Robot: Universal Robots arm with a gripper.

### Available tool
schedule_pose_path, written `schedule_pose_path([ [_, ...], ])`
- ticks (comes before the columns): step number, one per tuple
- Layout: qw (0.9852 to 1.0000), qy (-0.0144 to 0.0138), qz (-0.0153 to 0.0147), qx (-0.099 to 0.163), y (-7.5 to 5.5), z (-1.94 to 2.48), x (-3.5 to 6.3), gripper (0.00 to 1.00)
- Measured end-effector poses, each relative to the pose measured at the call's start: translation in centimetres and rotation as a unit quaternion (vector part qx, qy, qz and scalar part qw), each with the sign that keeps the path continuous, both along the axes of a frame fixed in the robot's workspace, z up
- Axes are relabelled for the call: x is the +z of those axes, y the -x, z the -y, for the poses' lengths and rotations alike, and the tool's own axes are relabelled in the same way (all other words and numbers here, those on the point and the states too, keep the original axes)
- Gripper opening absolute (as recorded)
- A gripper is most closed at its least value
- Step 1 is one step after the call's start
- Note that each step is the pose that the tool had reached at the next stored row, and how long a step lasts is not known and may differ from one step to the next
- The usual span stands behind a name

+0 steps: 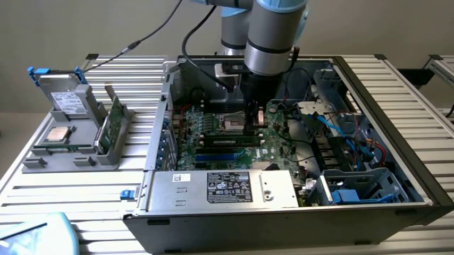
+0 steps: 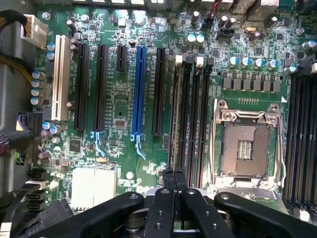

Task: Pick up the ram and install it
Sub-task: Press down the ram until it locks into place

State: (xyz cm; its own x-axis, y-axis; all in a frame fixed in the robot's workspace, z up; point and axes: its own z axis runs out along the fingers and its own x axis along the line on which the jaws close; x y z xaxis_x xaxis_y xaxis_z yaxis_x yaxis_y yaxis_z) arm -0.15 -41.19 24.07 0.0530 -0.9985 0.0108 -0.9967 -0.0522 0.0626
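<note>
Ribbed aluminium table (image 1: 64, 186) carries the open computer case, where the clenched fingers (image 2: 174, 188) press the slim green ram (image 1: 228, 142), light, stiff, fragile, best held by its edges.

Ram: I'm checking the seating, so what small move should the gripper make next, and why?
Probably a short press straight down. The ram stands in a slot beside the socket, and the shut gripper sits over its end nearer the exterior view's right. Whether it has latched cannot be seen.
</note>
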Motion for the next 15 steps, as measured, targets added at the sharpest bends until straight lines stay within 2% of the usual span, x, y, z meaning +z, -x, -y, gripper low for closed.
schedule_pose_path([
  [15, 1.0, 0.0002, -0.0001, 0.0, 0.0, -0.08, -1.46, 0.11],
])
